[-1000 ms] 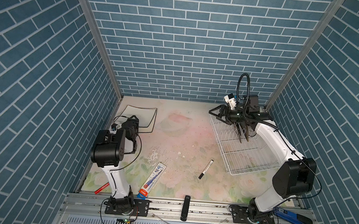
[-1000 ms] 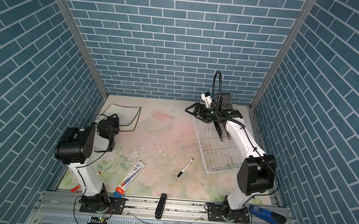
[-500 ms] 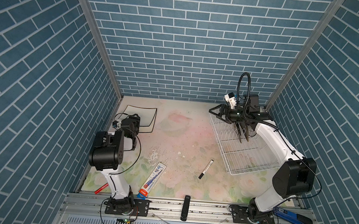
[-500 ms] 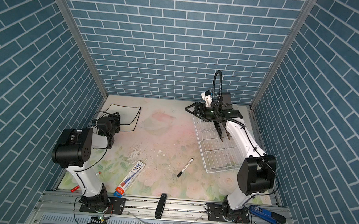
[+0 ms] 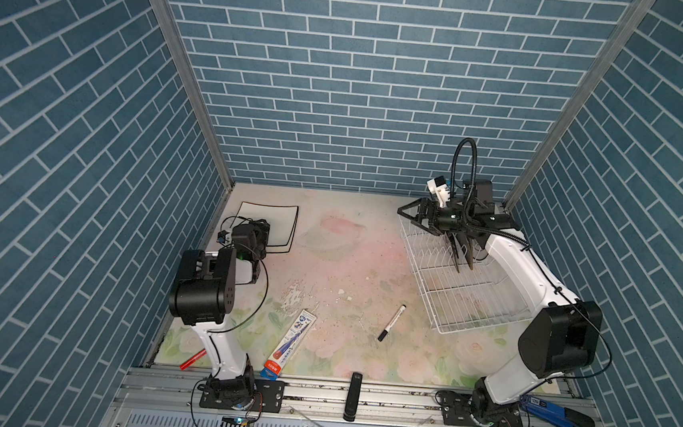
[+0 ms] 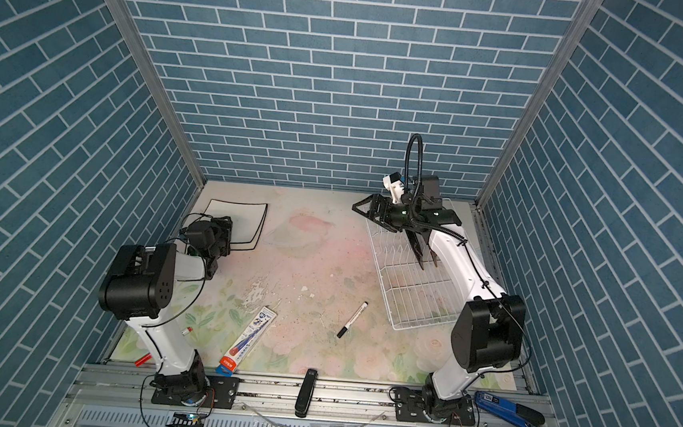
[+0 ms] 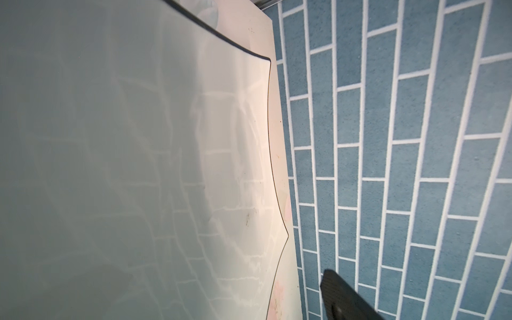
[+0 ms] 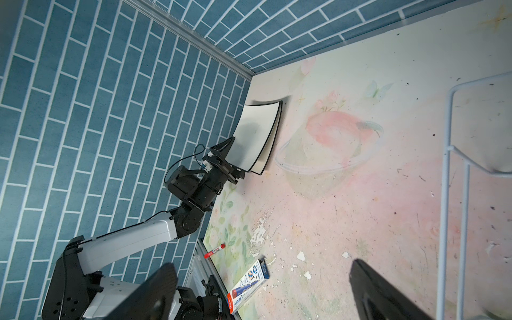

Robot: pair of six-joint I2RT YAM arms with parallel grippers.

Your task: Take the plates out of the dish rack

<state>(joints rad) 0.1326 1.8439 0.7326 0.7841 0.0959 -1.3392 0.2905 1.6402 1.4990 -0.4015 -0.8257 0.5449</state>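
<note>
**A:** How do the tools stand?

**B:** The left tool (image 8: 232, 159) is spread open astride the near edge of the white plates (image 5: 278, 222). As far as I can judge, it grips nothing. The right tool (image 5: 408, 216) gapes wide and empty above the far corner of the rack (image 5: 418, 275).

**A:** What could go wrong?

**B:** If the left tool backs off low, a finger may catch the rim and drag the top plate off the lower one. The right arm lies close over the dark plates (image 5: 459, 253). A careless descent could knock them from the prongs or shove the rack.

**A:** Counts?

**B:** Two tools. Two white plates, stacked in the far left corner of the worktop (image 5: 348, 265). Seemingly two dark plates, on edge in the one rack by the right edge.
</note>
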